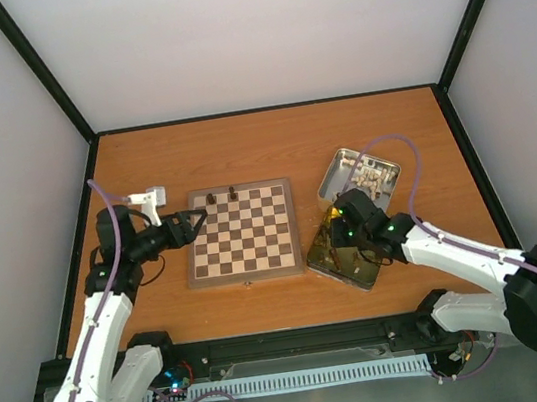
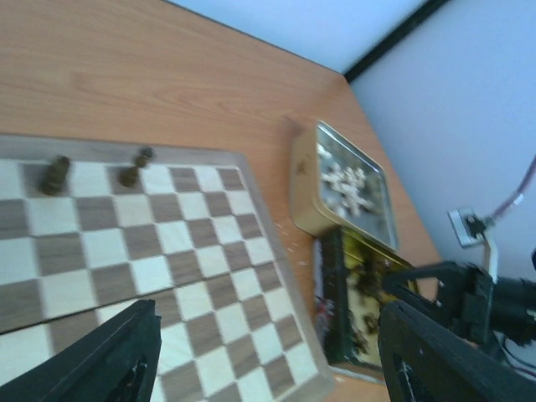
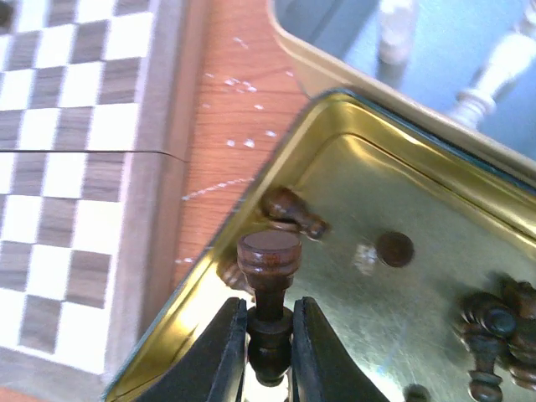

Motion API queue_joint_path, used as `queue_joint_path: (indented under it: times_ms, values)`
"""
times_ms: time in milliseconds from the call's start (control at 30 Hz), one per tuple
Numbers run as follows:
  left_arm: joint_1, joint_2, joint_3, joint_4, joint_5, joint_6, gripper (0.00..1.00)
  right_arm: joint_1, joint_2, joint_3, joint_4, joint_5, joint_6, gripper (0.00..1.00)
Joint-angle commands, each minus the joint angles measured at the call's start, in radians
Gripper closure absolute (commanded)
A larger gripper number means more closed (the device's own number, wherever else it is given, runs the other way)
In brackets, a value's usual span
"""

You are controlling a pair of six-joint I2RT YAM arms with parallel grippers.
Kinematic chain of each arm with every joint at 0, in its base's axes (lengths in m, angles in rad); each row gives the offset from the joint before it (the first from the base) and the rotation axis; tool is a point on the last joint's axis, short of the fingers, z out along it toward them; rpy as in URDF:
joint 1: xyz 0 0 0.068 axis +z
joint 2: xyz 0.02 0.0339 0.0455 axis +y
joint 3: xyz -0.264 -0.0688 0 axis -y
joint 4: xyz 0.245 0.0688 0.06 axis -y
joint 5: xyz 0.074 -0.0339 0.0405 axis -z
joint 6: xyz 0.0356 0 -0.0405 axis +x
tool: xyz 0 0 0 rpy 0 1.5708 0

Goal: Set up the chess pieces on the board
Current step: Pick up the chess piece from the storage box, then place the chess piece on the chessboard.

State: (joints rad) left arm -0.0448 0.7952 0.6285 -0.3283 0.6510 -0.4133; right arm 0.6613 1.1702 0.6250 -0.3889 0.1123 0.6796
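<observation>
- Spanning the table's middle, the board (image 1: 241,233) carries only two dark pieces (image 1: 211,199), both on its far row, so setup has barely begun.
- Just beside its right edge, the gold-lined tin (image 1: 341,249) holds more of them.
- Left gripper (image 1: 191,225) hovers at the board's left edge, jaws apart and empty.
- Right gripper (image 3: 268,347) is clenched on a flat-topped dark piece (image 3: 268,251) inside the tin. The next move calls for a straight lift, then a carry to the far row.

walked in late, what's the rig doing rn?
It is setting up a chessboard. The right hand is shut on a dark piece in the gold-lined tin beside the board; whether the piece is lifted yet is unclear. The left hand is open and empty at the board's left edge. Only two dark pieces stand on the far row. White pieces lie in the silver tin.
</observation>
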Motion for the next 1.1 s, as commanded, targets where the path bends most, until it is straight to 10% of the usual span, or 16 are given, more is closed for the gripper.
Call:
queue_joint_path:
  times_ms: [0,400,733,1067]
  values:
    - [-0.066,0.048,0.000,0.109,0.159,-0.072,0.28,-0.008,-0.093,-0.018,0.126,-0.116,-0.148,0.92]
    - [-0.160,0.130,-0.052,0.344,0.371,-0.339,0.27,0.004,-0.036,0.073,0.365,-0.649,-0.304,0.93]
    - [-0.263,0.204,-0.059,0.347,0.392,-0.426,0.26,0.109,0.207,0.275,0.329,-0.729,-0.430,0.92]
    - [-0.264,0.265,-0.086,0.418,0.373,-0.520,0.49,0.162,0.327,0.388,0.232,-0.751,-0.517,0.93]
